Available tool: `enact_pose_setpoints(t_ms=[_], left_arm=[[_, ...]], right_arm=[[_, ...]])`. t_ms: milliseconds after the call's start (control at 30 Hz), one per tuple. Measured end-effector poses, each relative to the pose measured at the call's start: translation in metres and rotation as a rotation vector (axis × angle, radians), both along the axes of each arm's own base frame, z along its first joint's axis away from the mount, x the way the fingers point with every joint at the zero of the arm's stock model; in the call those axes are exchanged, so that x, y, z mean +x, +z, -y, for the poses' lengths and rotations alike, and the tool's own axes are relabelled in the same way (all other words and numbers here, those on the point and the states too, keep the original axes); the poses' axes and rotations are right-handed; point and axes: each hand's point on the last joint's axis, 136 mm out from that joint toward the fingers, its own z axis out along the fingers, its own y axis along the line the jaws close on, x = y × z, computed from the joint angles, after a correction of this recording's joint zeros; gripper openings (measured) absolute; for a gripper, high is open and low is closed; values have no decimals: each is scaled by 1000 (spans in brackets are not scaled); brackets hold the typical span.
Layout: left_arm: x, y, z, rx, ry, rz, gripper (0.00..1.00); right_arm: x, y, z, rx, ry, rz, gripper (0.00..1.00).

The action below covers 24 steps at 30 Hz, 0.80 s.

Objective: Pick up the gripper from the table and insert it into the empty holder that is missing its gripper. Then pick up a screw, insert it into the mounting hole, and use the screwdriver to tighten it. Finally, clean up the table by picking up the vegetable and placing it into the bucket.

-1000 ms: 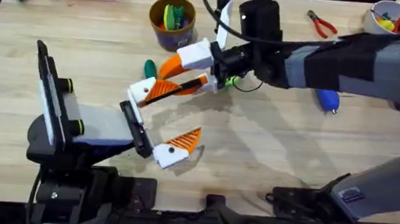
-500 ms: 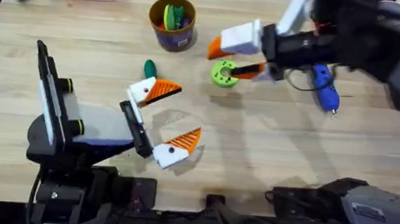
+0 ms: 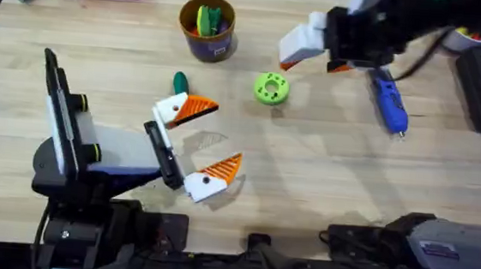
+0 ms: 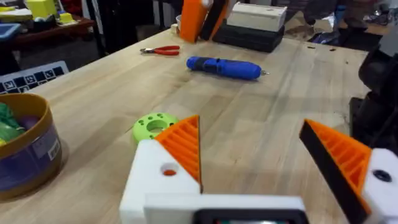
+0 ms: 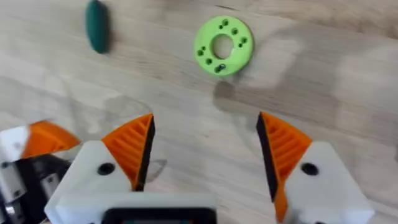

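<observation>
Left end effector point(image 3: 197, 144): near the front edge of the desk point(image 3: 305, 183), left of middle. Fingers spread apart, empty. Both white holders carry orange ridged pads; the one toward the front point(image 3: 202, 184) shows a dark mounting hole point(image 3: 206, 181), the one toward the back point(image 3: 172, 109) likewise fitted with its orange gripper point(image 3: 198, 107).

Vegetable point(image 3: 180, 82): dark green, oval, lying flat on the desk just behind the left end effector's farther holder, apart from it.

Green disc point(image 3: 271, 89): light green, round, with a centre hole, flat on the desk near the middle, right of the vegetable.

Screwdriver point(image 3: 388, 103): blue, pen-shaped, lying on the desk toward the right side; its far end runs under the right arm, possibly touching it, though the overhead view is too blurred there to tell.

Right end effector point(image 5: 205, 152): raised above the desk toward the back edge, right of middle. Fingers wide apart, nothing between them; the wrist view looks down on the green disc and the vegetable.

Bucket point(image 3: 207, 27): blue-purple with a tan rim, standing near the back edge, left of middle, holding green and yellow items.

Red-handled pliers point(image 4: 160, 50): on the desk beyond the screwdriver, toward the back right corner.
</observation>
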Motion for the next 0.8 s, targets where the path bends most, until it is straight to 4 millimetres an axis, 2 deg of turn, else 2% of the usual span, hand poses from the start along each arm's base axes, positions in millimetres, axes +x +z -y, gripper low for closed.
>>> enact_pose_setpoints(t_ms=[300, 467, 567, 800], left_arm=[[0, 0, 0, 0, 0, 0, 985], [0, 0, 0, 0, 0, 0, 985], [0, 0, 0, 0, 0, 0, 986], [0, 0, 0, 0, 0, 0, 985]], right_arm=[[25, -50, -16, -206, 59, -74, 769], [29, -80, -23, -261, 88, -129, 615], [31, -95, -25, -281, 95, -159, 577], [36, -117, -28, -301, 102, -188, 485]])
